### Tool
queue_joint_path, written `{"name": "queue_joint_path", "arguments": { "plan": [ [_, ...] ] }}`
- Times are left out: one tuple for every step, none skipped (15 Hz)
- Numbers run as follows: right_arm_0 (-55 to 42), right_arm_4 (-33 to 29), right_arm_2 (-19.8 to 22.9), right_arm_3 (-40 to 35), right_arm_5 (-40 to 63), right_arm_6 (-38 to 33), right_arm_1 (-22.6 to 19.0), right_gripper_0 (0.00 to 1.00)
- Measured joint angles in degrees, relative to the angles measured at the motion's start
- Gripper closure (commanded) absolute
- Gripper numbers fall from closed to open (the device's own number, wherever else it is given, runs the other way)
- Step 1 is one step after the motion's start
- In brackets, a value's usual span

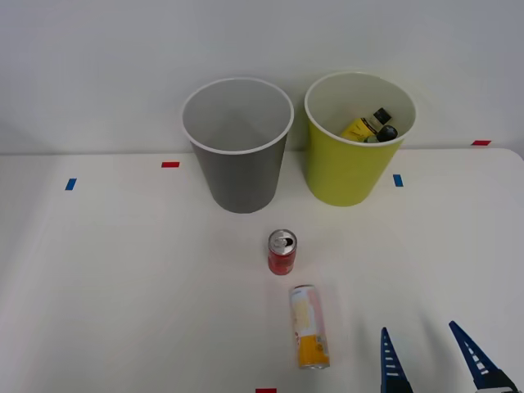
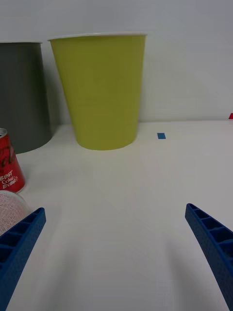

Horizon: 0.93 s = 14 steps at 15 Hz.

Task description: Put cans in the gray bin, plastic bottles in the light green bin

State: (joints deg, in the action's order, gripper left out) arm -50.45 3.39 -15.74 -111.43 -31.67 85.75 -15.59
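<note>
A short red can (image 1: 282, 251) stands upright in the middle of the table, and it also shows in the wrist view (image 2: 8, 163). Just in front of it lies the tall white-pink can (image 1: 309, 327) on its side, orange end toward me; its pale end (image 2: 10, 214) sits by one blue finger. The gray bin (image 1: 238, 147) (image 2: 22, 95) stands at the back, the light green bin (image 1: 357, 143) (image 2: 101, 90) to its right. Plastic bottles (image 1: 372, 127) with black caps, one yellow-labelled, lie inside the green bin. My right gripper (image 1: 432, 359) (image 2: 114, 252) is open, low at the front right, right of the lying can, holding nothing.
Small red tape marks (image 1: 170, 164) and blue tape marks (image 1: 398, 180) dot the white table (image 1: 123, 286). A pale wall rises right behind the bins. Open tabletop lies between my gripper and the green bin.
</note>
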Motion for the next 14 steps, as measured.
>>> {"name": "queue_joint_path", "arguments": {
  "plan": [
    [0.4,2.3,-0.5,-1.3,2.6,0.1,-1.2,0.0],
    [1.0,5.1,-1.0,-2.6,5.4,0.2,-2.8,0.0],
    [1.6,7.5,-1.3,-4.1,8.0,0.4,-4.4,0.0],
    [2.2,9.7,-1.5,-5.8,10.9,0.7,-6.0,0.0],
    [2.7,11.6,-1.6,-7.5,13.5,1.0,-7.5,0.0],
    [3.2,13.4,-1.7,-9.1,16.1,1.2,-8.9,0.0],
    [3.8,14.8,-1.6,-10.6,18.7,1.4,-10.0,0.0],
    [4.4,15.5,-1.3,-12.0,21.1,1.5,-10.8,0.0],
    [5.0,15.8,-0.8,-13.3,23.9,1.6,-11.4,0.0],
    [5.8,15.8,-0.2,-14.5,27.0,1.7,-11.7,0.0],
    [6.8,15.8,0.5,-15.8,30.8,1.7,-11.8,0.0],
    [7.6,15.8,1.2,-17.2,34.5,1.6,-11.9,0.0],
    [8.4,15.7,1.9,-18.9,39.2,1.5,-11.8,0.0],
    [9.1,15.6,2.7,-20.7,44.0,1.3,-11.5,0.0]
  ]
}}
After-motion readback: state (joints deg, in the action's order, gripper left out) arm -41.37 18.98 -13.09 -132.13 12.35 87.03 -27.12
